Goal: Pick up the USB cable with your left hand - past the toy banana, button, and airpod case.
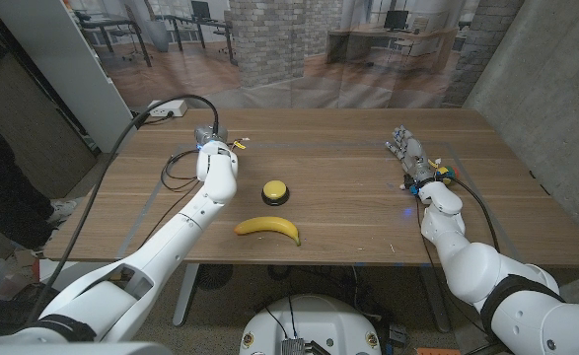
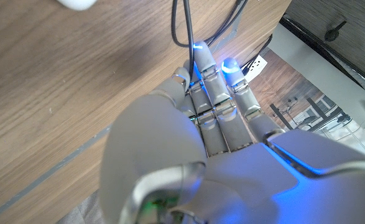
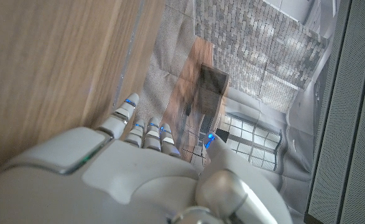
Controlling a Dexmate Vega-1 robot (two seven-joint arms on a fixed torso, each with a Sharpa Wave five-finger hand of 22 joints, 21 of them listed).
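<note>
The left hand [image 1: 210, 141] has got beyond the toy banana [image 1: 267, 229] and button [image 1: 275, 191] and hovers, fingers [image 2: 214, 93] pressed together and straight, right at the black USB cable [image 1: 176, 170] looped on the table's [image 1: 348, 158] far left, so next it must curl around it.

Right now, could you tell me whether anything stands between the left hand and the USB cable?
Nothing visible does. The left hand is already past the toy banana and the button, and its fingers reach right up to the black USB cable; whether they touch it is unclear.
</note>
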